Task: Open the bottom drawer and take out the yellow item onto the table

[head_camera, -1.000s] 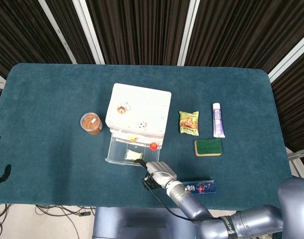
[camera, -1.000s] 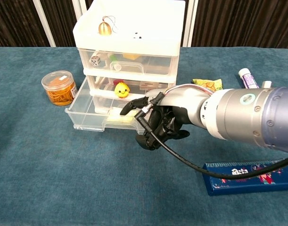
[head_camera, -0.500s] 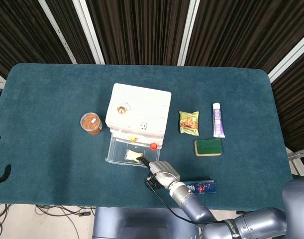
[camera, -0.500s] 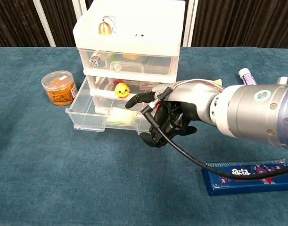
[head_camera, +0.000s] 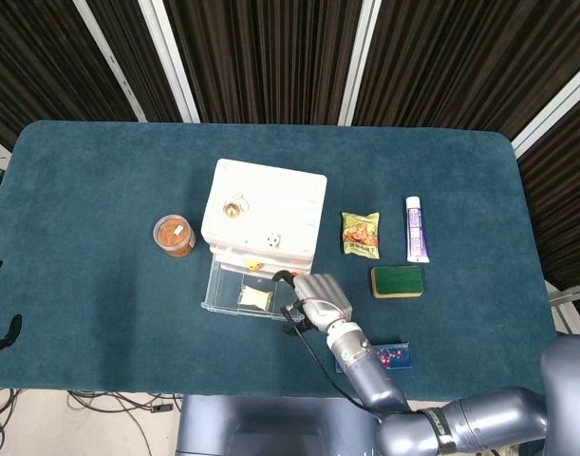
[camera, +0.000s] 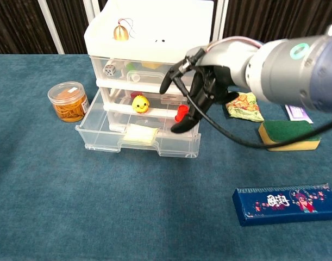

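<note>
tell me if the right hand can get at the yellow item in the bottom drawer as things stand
Probably yes. The bottom drawer is pulled out, the yellow item lies uncovered inside, and the right hand hovers above the drawer's right end holding nothing.

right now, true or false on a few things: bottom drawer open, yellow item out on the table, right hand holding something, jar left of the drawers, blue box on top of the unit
1. The bottom drawer is pulled open. True.
2. The yellow item lies on the table. False: it lies inside the open bottom drawer.
3. The right hand holds the yellow item. False: it hangs over the drawer's right end with nothing in its fingers.
4. The orange jar stands on the table left of the drawer unit. True.
5. The blue box sits on top of the drawer unit. False: it lies on the table, near the front right.
</note>
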### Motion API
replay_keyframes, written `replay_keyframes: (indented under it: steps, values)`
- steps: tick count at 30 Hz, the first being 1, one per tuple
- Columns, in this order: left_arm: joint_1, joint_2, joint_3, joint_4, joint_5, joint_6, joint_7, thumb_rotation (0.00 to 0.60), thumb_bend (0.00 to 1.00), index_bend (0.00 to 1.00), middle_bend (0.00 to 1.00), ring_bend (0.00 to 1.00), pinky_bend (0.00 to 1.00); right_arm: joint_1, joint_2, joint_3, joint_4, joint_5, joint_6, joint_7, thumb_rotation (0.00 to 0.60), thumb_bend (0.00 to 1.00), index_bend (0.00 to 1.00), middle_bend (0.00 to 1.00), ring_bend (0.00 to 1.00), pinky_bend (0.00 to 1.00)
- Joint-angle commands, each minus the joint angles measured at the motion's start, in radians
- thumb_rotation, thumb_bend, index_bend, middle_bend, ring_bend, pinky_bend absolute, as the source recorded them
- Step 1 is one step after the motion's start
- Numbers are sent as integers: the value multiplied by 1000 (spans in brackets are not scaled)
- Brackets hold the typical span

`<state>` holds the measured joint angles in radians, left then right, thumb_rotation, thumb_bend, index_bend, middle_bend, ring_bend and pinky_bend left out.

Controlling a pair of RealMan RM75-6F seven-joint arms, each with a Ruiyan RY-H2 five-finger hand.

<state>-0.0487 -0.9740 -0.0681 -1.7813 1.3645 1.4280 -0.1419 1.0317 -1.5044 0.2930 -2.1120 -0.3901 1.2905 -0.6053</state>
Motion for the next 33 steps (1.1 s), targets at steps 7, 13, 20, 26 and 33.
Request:
replay_keyframes:
  steps: [7, 13, 20, 26, 33]
  values:
    - [-1, 0, 1, 1, -3, -5, 0, 600, 405, 44, 0, 0, 0, 135, -74, 80, 68, 152, 135, -190, 600, 233, 318, 1000, 1000, 1000]
    - [-1, 1, 1, 2, -2, -6, -5, 600, 405, 44, 0, 0, 0, 185, -181, 96, 121, 191, 222, -257, 600, 233, 322, 1000, 1000, 1000]
    - [-3, 1, 4, 3, 2, -10, -7, 600, 405, 44, 0, 0, 0, 196, -238, 121, 171, 218, 223, -277, 600, 233, 322, 1000, 1000, 1000]
    - [-3, 2, 5, 2, 1, -13, -7, 600, 405, 44, 0, 0, 0, 191, -264, 124, 199, 212, 215, -284, 600, 233, 322, 1000, 1000, 1000]
    - [-5, 2, 7, 1, 3, -16, -6, 600, 405, 44, 0, 0, 0, 189, -280, 127, 226, 204, 199, -306, 600, 233, 330, 1000, 1000, 1000]
